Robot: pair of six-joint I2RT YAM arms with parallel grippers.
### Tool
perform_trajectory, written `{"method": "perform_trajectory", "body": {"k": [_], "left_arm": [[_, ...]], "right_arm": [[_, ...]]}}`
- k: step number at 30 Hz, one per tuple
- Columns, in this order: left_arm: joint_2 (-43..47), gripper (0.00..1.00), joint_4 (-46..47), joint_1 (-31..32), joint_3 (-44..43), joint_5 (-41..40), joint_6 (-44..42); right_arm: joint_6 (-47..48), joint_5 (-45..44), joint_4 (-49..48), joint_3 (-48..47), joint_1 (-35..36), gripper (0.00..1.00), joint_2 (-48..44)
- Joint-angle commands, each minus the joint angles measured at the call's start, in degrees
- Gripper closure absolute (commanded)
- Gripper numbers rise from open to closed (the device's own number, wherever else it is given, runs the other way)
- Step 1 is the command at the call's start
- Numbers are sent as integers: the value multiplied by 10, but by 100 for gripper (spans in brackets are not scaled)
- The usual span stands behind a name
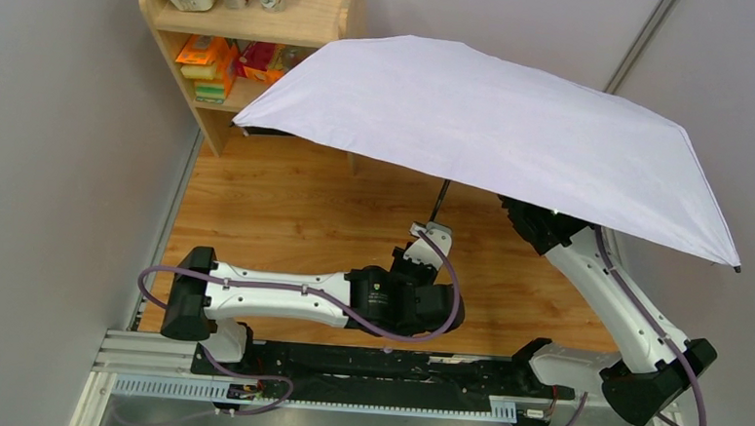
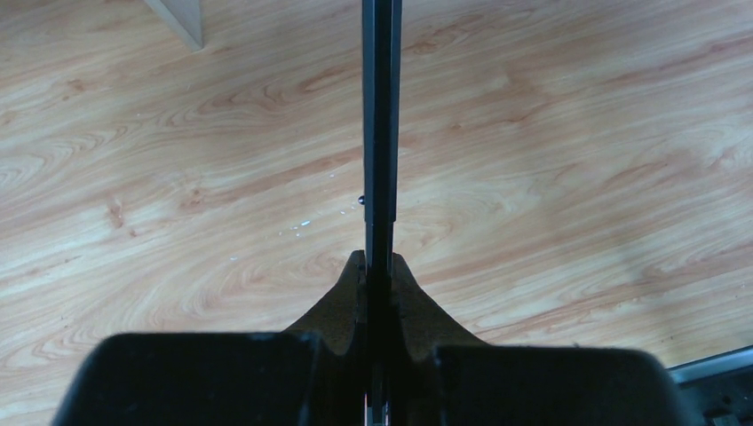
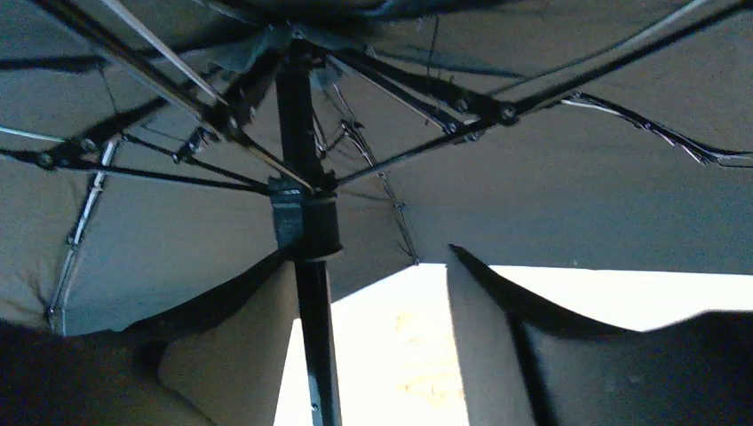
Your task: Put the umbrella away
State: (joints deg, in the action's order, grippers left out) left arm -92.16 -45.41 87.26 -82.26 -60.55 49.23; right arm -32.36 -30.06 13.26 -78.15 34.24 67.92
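The umbrella [image 1: 495,131] is held open above the far right part of the wooden table [image 1: 286,208]; its thin black shaft [image 2: 380,106] is clamped between the fingers of the left gripper [image 2: 379,262], which is clenched tightly on it. The right gripper [image 3: 370,266] is raised under the pale lilac canopy [image 1: 571,165] with its jaws parted; the shaft stands between them, close against one finger, just below the black sliding collar [image 3: 306,222]; whether that finger touches the shaft cannot be told. In the overhead view the right gripper is hidden by the canopy, as is part of the wooden shelf [image 1: 316,15]; the handle cannot be made out; the ribs [image 3: 426,106] and the underside are seen only darkly.
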Motion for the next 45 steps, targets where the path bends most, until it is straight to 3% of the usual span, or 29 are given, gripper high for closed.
{"method": "perform_trajectory", "body": {"k": [1,5,10,12,13,16,21,28,33,38,39,44,45], "left_arm": [[-2,100,-12,5,-22,-30,-4],[-5,100,-9,5,-26,-22,-3],[-5,100,-8,5,-21,-18,3],[-6,100,-8,5,-20,-18,8],[-5,100,-10,5,-19,-19,11],[-2,100,-10,5,-15,-21,17],[13,100,-2,5,-12,-25,7],[90,100,96,5,29,-17,-97],[137,100,211,4,80,22,-179],[182,100,195,2,125,65,-122],[190,97,199,2,146,81,-105],[277,45,239,-2,241,185,-45],[291,40,259,-2,269,204,-47]], "right_arm": [[26,-56,-124,-9,4,41,-1],[64,-65,-241,19,7,44,10],[82,-123,-244,-11,9,38,45],[92,-135,-258,-19,10,42,56],[90,-146,-261,-23,10,52,62],[68,-165,-232,-51,8,100,81],[78,-55,-206,-37,8,100,70],[9,182,-210,171,17,100,-59],[-92,236,-252,284,47,100,-120],[-124,243,-249,248,13,100,-137],[-138,253,-254,241,1,100,-137],[-183,289,-280,217,-29,100,-124],[-184,291,-282,211,-29,100,-120]]}}
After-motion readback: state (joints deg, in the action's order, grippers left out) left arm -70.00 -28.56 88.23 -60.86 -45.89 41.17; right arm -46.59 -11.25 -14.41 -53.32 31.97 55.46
